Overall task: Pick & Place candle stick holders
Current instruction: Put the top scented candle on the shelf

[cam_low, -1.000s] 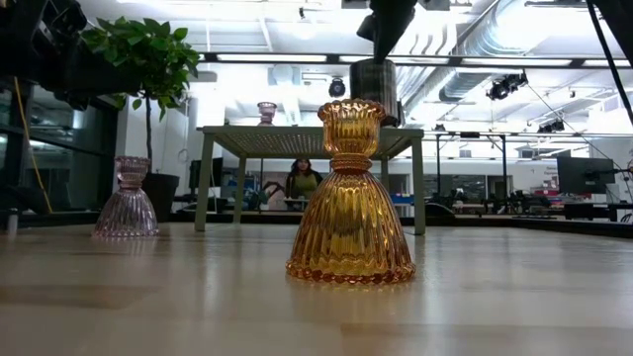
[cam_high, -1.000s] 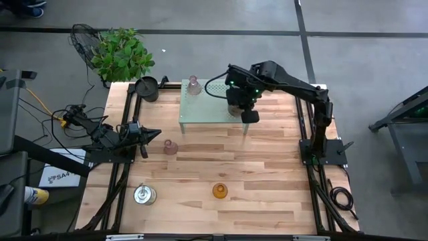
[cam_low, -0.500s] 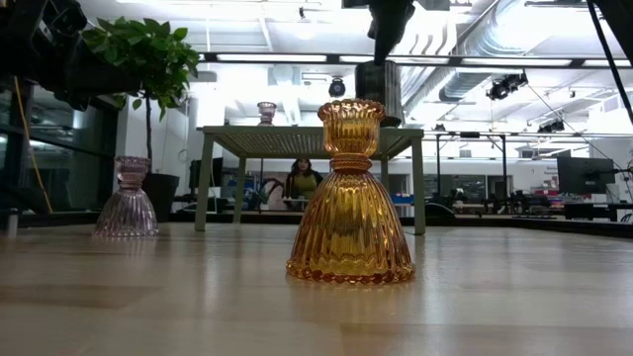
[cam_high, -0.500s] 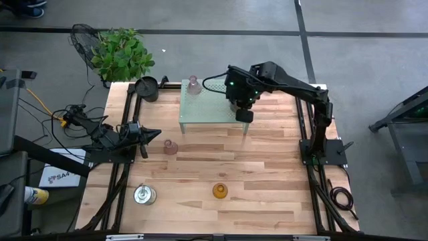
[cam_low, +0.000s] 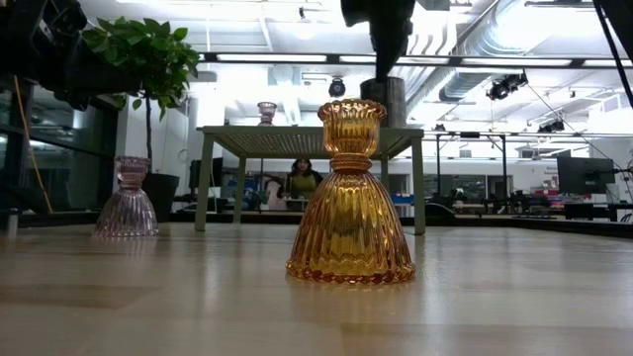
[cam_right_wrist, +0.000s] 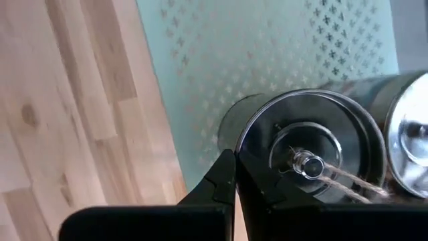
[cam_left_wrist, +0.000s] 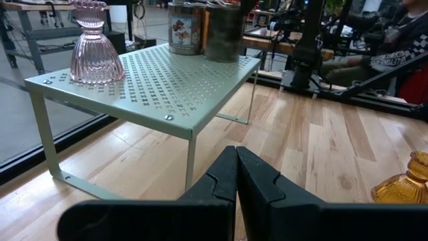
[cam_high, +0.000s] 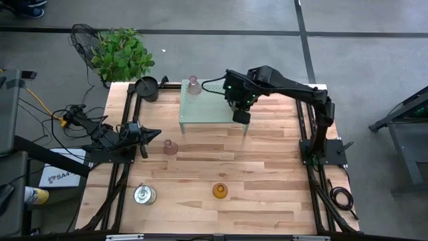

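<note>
The right end effector [cam_high: 245, 118] hangs over the near right part of the pale green perforated shelf [cam_high: 200, 110], fingers pressed together on the rim of a silvery metal candle holder [cam_right_wrist: 309, 158] being set down there beside a second one. That placing is nearly finished; next comes fetching the amber glass holder [cam_high: 220, 191] from the tabletop [cam_high: 267, 174]. The left end effector [cam_high: 148, 136] waits closed at the left edge.

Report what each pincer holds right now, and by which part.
One thing is held. The right pincer is shut on the rim of a silvery holder at the green shelf; the left pincer is shut and empty.
</note>
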Robot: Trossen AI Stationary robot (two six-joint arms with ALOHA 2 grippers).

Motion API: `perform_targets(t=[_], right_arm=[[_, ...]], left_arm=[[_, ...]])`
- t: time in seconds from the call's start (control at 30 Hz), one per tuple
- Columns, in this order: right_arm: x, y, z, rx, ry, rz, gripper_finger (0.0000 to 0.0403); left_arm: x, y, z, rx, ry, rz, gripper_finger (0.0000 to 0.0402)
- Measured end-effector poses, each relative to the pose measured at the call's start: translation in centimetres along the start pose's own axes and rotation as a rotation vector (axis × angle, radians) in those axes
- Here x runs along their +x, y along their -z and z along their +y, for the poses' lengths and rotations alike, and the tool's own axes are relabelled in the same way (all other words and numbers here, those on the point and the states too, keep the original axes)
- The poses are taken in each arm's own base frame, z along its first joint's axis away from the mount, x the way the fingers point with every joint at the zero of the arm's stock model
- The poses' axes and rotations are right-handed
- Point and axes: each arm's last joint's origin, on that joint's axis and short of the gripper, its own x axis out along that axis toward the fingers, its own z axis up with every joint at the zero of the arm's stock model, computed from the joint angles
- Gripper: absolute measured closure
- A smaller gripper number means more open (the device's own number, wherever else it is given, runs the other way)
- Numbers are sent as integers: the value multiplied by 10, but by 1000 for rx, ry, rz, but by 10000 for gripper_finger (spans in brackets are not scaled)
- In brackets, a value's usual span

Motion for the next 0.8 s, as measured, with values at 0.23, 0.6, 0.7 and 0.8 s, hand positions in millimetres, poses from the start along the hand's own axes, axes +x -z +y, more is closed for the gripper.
perform_targets(t=[0.23,0.6,0.7,0.8], right_arm=[[1,8,-1,-13,-28,-4,403],[-3,11,-1,-38,-50,-19,403],[-3,9,0,-42,-59,-40,402],[-3,9,0,-44,-77,-40,401]], left_arm=[[0,0,0,0,-1,0,401],[0,0,0,0,-7,-2,401],[0,0,0,0,-7,-2,401],[0,0,0,0,-7,-2,401]])
